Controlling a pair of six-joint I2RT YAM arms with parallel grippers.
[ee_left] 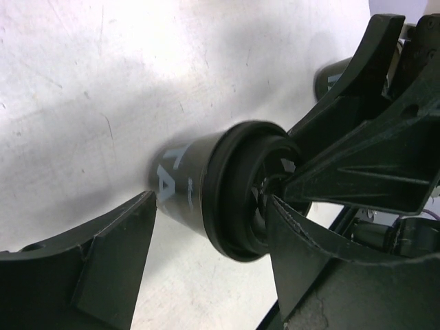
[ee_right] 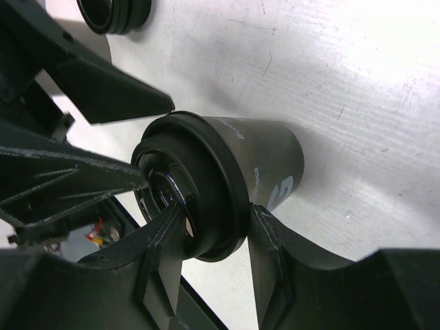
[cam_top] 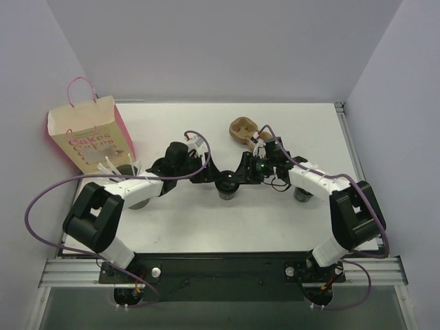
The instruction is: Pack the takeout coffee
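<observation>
Pinching the lid edge of the small greyish paper cup with a black plastic lid, the right gripper has it grasped. In the right wrist view one finger sits in the lid's recess and the other presses the wall just under the rim. The left gripper stands released around the same cup; in the left wrist view its lower-left finger is clear of the cup wall.

In the overhead view the cup is at mid-frame between both claws, lid up, its long axis roughly vertical. Whether its base rests on the white table I cannot tell. The tan and pink paper bag with a pink cord handle stands at upper left, well apart from the cup and beyond the left arm. The holding arm is therefore the farther one from the bag, so the right gripper likely lets go next and the left closes on the cup.
</observation>
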